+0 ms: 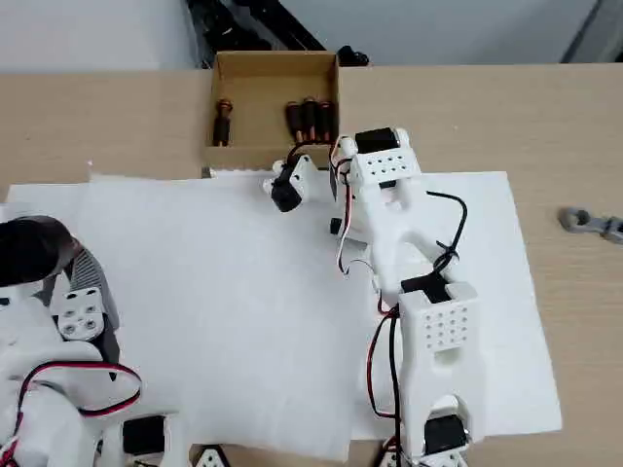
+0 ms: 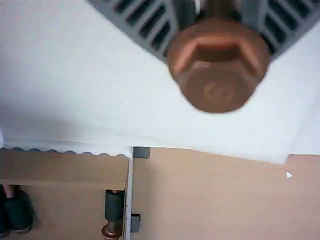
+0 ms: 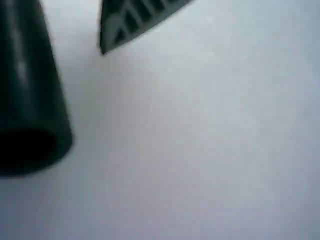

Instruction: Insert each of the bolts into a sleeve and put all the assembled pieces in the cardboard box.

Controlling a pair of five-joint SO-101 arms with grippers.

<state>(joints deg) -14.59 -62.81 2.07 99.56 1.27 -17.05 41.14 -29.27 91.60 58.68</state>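
- High view: looks down on a wooden table [image 1: 545, 117] with a white sheet [image 1: 214, 292] spread over its middle.
- Finds the cardboard box [image 1: 275, 66] open at the table's far side, just beyond the sheet's far edge.
- Shows assembled pieces [image 1: 311, 119] lying in the box: a group side by side at one wall, and one alone at the opposite wall.
- Follows the left arm [image 1: 389, 214] from the near edge across the sheet, ending with the left gripper [image 1: 290, 183] just before the box's near wall; cannot tell here whether that pincer is wide or narrow.
- Places the right arm [image 1: 49, 389] at the near corner, with the right gripper [image 1: 83, 282] over the sheet, well apart from the box.
- Notes a small metal part [image 1: 589, 224] on bare wood, off the sheet.
- Left wrist view: shows the left pincer clamped on a copper bolt [image 2: 217, 70], hexagonal head toward the camera, grey ribbed fingers [image 2: 135, 20] on either side.
- Shows sheet beneath, then wood and a corner of the box.
- Right wrist view: shows a black sleeve [image 3: 25, 100] close up over the sheet, open end toward the camera; cannot tell whether held.
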